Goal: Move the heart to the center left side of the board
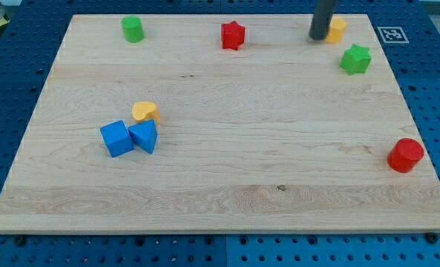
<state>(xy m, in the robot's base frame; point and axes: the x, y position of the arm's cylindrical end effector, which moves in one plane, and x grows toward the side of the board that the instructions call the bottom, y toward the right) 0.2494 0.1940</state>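
Note:
A yellow heart (pixel 144 111) lies on the wooden board (pixel 227 170) at the view's centre left, touching the top of a blue triangular block (pixel 144 136). A blue cube (pixel 116 139) sits against that block's left side. My tip (pixel 319 36) is at the view's top right, far from the heart, right beside the left edge of a yellow block (pixel 337 30) whose shape is partly hidden by the rod.
A green cylinder (pixel 133 29) stands at the top left. A red star (pixel 233 35) is at top centre. A green star (pixel 355 59) is at the upper right. A red cylinder (pixel 406 155) stands near the right edge.

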